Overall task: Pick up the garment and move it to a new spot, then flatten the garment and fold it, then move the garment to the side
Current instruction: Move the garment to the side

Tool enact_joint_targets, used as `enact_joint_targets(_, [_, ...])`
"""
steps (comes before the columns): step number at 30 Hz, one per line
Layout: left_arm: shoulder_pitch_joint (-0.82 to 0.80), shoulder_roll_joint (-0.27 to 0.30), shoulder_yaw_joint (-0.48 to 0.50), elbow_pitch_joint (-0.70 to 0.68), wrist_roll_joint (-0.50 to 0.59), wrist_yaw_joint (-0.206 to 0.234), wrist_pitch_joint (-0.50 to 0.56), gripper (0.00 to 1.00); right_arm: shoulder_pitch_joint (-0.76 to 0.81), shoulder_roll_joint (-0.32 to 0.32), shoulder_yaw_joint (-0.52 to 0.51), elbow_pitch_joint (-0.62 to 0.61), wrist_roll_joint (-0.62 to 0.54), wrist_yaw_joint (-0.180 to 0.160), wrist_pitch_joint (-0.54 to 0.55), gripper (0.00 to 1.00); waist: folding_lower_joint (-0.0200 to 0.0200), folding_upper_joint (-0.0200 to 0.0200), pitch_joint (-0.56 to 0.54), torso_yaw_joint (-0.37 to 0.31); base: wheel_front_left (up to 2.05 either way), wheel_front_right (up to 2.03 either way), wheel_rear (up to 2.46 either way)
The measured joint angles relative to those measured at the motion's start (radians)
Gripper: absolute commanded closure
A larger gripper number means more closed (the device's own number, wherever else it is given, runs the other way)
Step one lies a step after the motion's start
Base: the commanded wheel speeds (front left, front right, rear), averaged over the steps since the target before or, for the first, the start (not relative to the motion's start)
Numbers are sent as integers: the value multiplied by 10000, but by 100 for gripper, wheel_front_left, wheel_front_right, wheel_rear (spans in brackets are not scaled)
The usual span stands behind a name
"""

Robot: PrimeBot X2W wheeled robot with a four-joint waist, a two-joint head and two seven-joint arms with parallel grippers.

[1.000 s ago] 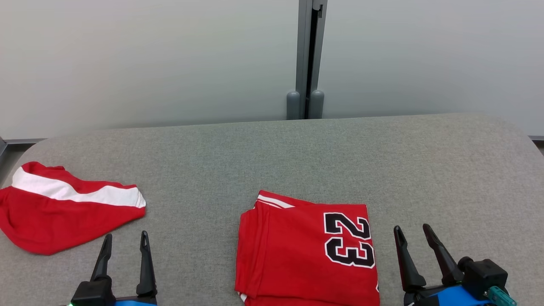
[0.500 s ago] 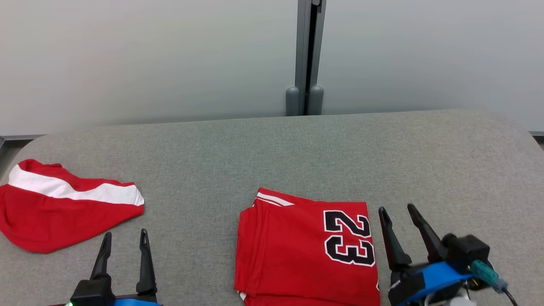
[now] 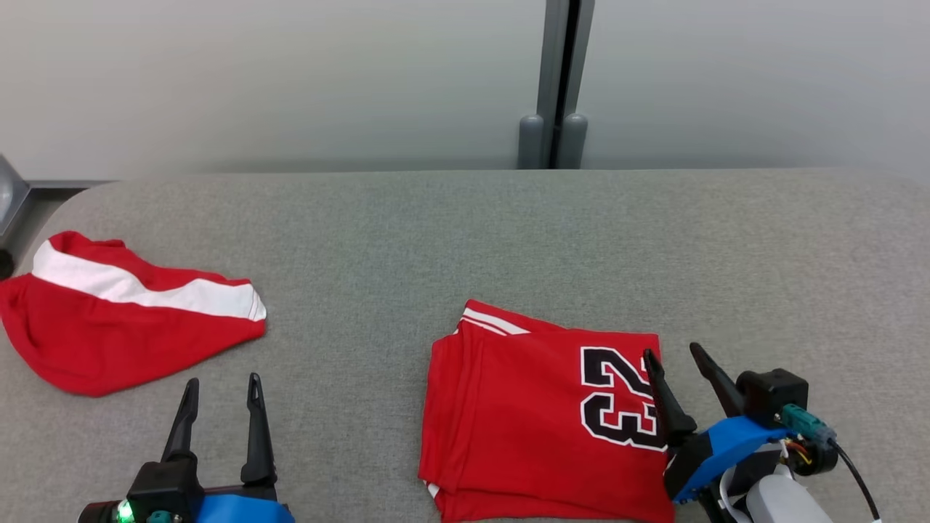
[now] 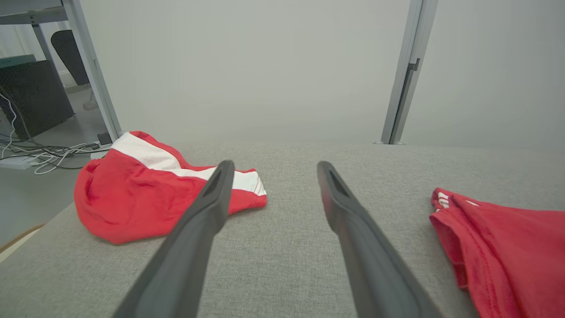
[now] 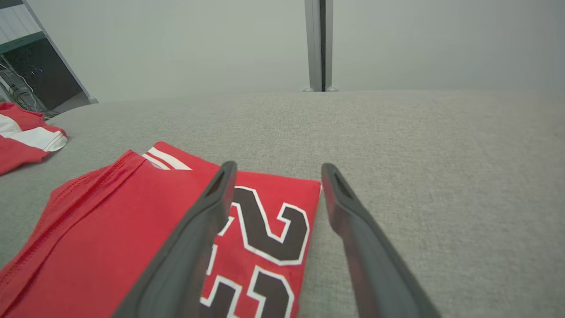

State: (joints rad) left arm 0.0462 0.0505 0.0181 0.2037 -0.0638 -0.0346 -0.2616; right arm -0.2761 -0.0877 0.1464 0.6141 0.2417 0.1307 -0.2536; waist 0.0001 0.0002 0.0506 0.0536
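Observation:
The garment [image 3: 523, 421] is a red jersey with a black "23", lying folded in a neat rectangle on the grey table near its front edge. My right gripper [image 3: 670, 354] is open at the jersey's right edge. Its left finger is over the number and its right finger over bare cloth-covered table. In the right wrist view the garment [image 5: 110, 229] lies under the left finger and the right gripper [image 5: 279, 166] holds nothing. My left gripper [image 3: 223, 380] is open and empty at the lower left, well clear of the garment [image 4: 507, 247].
A second red piece with a white band [image 3: 109, 327] lies loosely bunched at the table's left end, just beyond the left gripper [image 4: 274, 165]. The grey table [image 3: 465, 240] ends at a pale wall with a grey post [image 3: 556, 80]. Cables lie on the floor left of the table.
The head camera has shifted, so the whole picture sits differently. My right gripper has moved left and forward, from beside the jersey to over its right edge. The left gripper has stayed put.

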Motion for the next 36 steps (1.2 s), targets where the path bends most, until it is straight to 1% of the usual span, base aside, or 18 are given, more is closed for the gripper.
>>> enact_joint_targets(3, [-113,2,-8,6,-58,4,0,0,-156,-44,61,773,117,0,-31,0,0,0,179,128,0,0,0])
enact_joint_targets(4, [-139,0,-21,12,-69,21,0,0,-279,-44,136,1210,249,0,-46,0,0,0,288,197,0,0,0])
enact_joint_targets(10, [-253,2,-100,29,-150,88,0,0,-453,-13,418,2263,506,0,-67,0,0,0,477,319,0,0,0])
enact_joint_targets(18, [-437,0,-255,48,-173,155,0,0,-669,40,545,2851,709,0,-109,0,0,0,632,402,0,0,0])
enact_joint_targets(21, [-470,0,-280,67,-176,169,0,0,-777,98,784,3078,963,-2,-134,0,0,-2,656,423,0,0,0])
enact_joint_targets(22, [-472,0,-297,75,-201,180,0,0,-800,104,878,3133,1083,-2,-136,15,-1,-2,660,434,0,0,0])
enact_joint_targets(23, [-474,0,-311,84,-232,190,0,0,-829,115,997,3206,1170,-2,-157,88,-1,-2,664,446,0,0,0])
enact_joint_targets(24, [-476,0,-318,92,-238,209,0,0,-870,127,1091,3290,1256,-4,-163,100,-1,-2,666,453,0,0,0])
enact_joint_targets(28, [-476,0,-334,98,-272,255,0,0,-913,123,1223,3204,1488,0,-146,100,-1,-1,679,454,0,0,0])
enact_joint_targets(31, [-475,0,-316,59,-330,272,0,0,-922,-46,1147,2865,1517,0,-107,100,0,-2,694,395,0,0,0])
enact_joint_targets(36, [-474,0,-385,-50,-343,303,0,0,-1030,-357,1018,2383,1524,0,-104,100,-1,-1,802,11,0,0,0])
